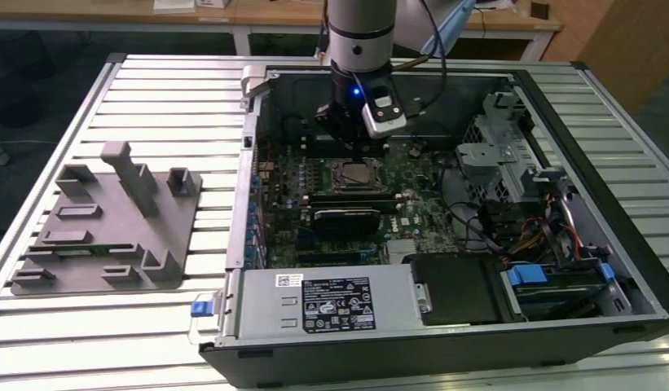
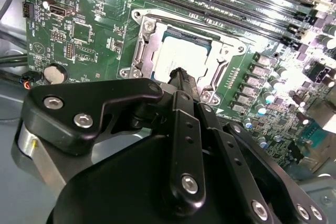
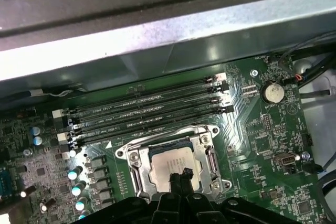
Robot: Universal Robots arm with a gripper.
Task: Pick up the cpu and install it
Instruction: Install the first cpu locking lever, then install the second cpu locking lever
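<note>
The cpu (image 1: pixel 359 173) lies flat inside the metal-framed socket (image 1: pixel 340 163) on the green motherboard, within the open computer case. Both wrist views show its shiny silver top (image 2: pixel 181 56) (image 3: pixel 165 167) seated in the socket frame (image 2: pixel 143 51) (image 3: pixel 135 169). My gripper (image 1: pixel 354 148) hangs straight over the socket. Its two black fingers (image 2: pixel 182 80) (image 3: pixel 179 178) are pressed together with nothing between them, and their tips sit over the edge of the chip. Whether the tips touch the chip cannot be told.
Several memory slots (image 3: pixel 147 111) run beside the socket, and a round coin battery (image 3: pixel 272 92) lies further off. A drive cage and cable bundle (image 1: pixel 508 212) fill the case at the exterior view's right. A grey fixture (image 1: pixel 112 224) stands on the slatted table at that view's left.
</note>
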